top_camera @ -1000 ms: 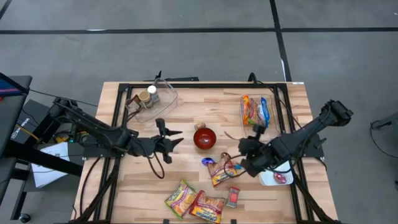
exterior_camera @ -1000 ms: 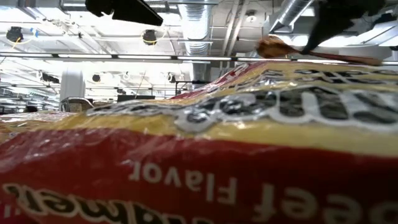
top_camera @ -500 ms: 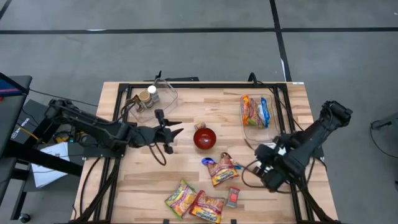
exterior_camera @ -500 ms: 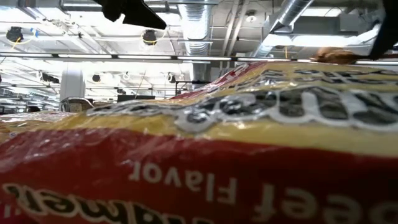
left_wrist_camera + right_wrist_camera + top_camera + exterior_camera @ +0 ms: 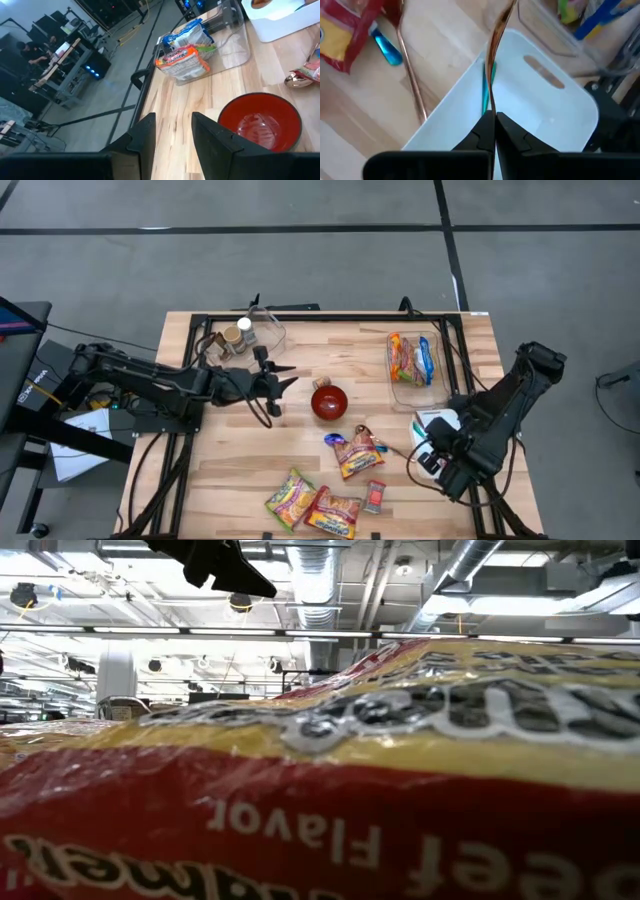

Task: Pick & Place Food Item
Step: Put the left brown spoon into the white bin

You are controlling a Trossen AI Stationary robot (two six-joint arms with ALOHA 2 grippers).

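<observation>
On the table (image 5: pixel 300 350): 1 red bowl (image 5: pixel 329 402), 2 clear bins (image 5: pixel 418 388).

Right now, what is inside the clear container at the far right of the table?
The clear container holds colourful snack packets, orange and blue ones. Whatever lies beneath them is covered.

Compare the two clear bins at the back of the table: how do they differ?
The left clear bin sits tilted at an angle and holds small jars. The right clear bin lies square to the table edge and holds colourful snack packets. The right one looks longer and fuller. Both are transparent plastic, standing on the wooden table.
</observation>
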